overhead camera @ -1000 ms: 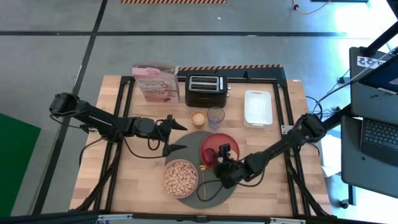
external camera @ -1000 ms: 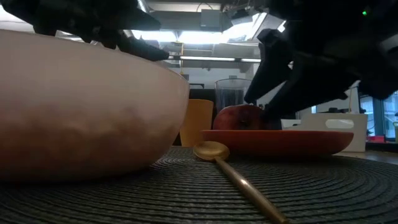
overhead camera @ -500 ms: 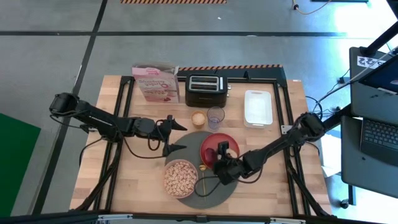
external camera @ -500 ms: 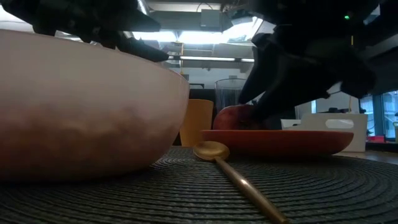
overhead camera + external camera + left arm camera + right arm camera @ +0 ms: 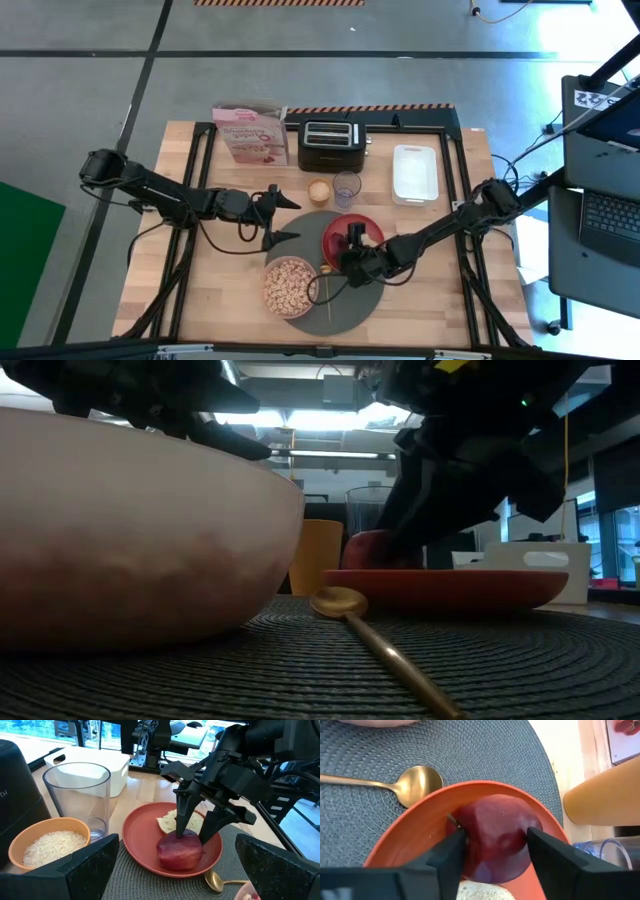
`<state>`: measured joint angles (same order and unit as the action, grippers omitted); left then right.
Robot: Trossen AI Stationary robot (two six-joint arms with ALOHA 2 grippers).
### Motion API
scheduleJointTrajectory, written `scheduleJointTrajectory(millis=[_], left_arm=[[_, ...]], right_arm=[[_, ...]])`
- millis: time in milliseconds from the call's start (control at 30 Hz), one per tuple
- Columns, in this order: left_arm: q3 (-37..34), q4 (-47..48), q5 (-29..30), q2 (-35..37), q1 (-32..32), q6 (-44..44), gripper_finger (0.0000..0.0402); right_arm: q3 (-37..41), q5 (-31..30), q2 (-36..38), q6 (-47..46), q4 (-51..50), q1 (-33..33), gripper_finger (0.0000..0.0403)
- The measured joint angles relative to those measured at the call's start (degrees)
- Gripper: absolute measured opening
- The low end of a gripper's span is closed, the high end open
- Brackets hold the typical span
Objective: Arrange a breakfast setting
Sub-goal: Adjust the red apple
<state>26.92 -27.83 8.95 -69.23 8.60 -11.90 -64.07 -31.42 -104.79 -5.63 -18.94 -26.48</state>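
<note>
Already over the plate a second ago, now right gripper (image 5: 192, 831) fingers open around the red fruit (image 5: 180, 851) on the red plate (image 5: 139, 854), about ready to squeeze.

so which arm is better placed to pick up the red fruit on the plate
The right. Its claw is already at the red fruit on the red plate, fingers open on either side. The left claw hangs open beyond the mat, away from the plate.
</note>
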Motion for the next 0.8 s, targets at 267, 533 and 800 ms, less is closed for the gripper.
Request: scheduleJointTrajectory(millis=[267, 533, 800], left_arm=[[0.0, 0.0, 0.0, 0.0, 0.0, 0.0, 0.0396], [0.0, 0.0, 0.0, 0.0, 0.0, 0.0, 0.0396], [0.0, 0.0, 0.0, 0.0, 0.0, 0.0, 0.0396]], right_arm=[[-0.1, 0.4, 0.1, 0.0, 0.2, -0.1, 0.0132], [-0.9, 1.0, 0.1, 0.0, -0.2, -0.1, 0.0107], [-5.6, 1.6, 0.0, -1.1, -6.3, -0.1, 0.0100]])
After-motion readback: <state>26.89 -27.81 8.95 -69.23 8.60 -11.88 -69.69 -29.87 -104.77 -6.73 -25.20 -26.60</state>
